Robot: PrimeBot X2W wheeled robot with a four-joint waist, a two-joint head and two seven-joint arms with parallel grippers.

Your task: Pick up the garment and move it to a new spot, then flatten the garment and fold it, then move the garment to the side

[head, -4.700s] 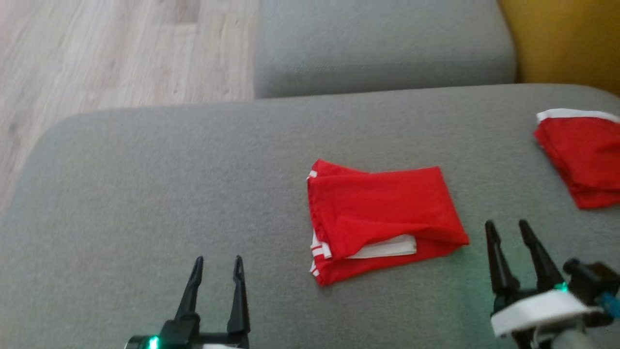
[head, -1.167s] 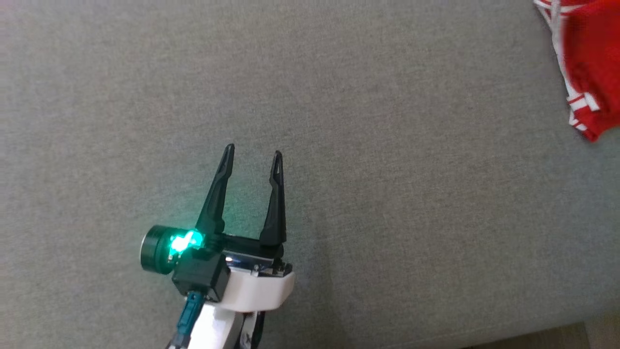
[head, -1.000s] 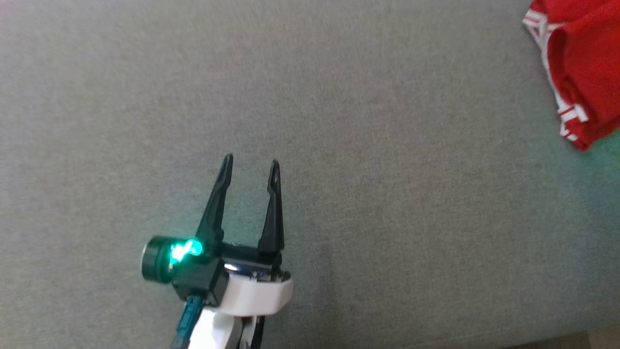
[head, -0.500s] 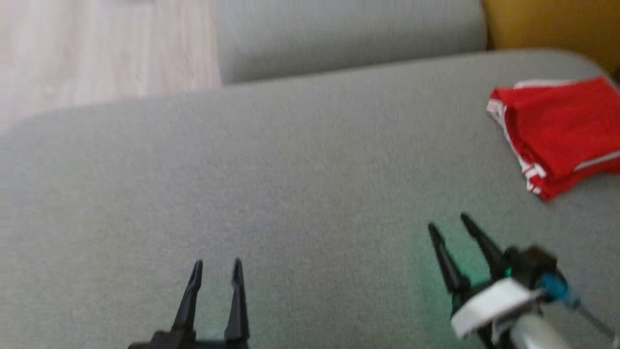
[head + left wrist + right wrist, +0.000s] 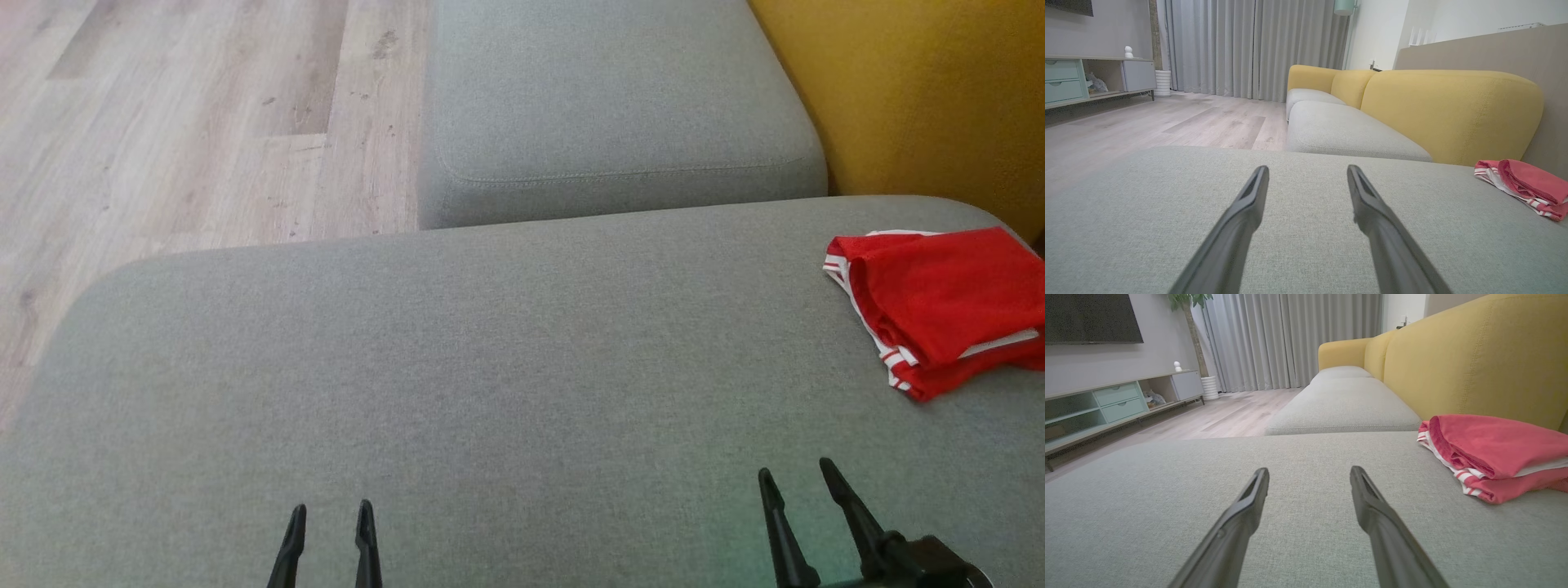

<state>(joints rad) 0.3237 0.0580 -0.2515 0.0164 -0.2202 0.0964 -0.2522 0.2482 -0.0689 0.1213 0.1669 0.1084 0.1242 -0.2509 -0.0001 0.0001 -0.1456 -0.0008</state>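
The red garment (image 5: 939, 306) with white trim lies folded in a compact stack on the big grey cushion (image 5: 490, 367), at the cushion's far right corner, close to the yellow backrest (image 5: 914, 98) that rises along the cushion's right side. The left claw (image 5: 331, 506) sits over the cushion's near edge, left of the middle, its two dark fingers parted with nothing between them. The right claw (image 5: 794, 467) sits over the near edge towards the cushion's right side, also spread apart and empty, well short of the garment. Beyond the cushion's far edge stands a second grey cushion (image 5: 612, 106), with pale wooden floor (image 5: 204, 122) off the cushion's far left corner.
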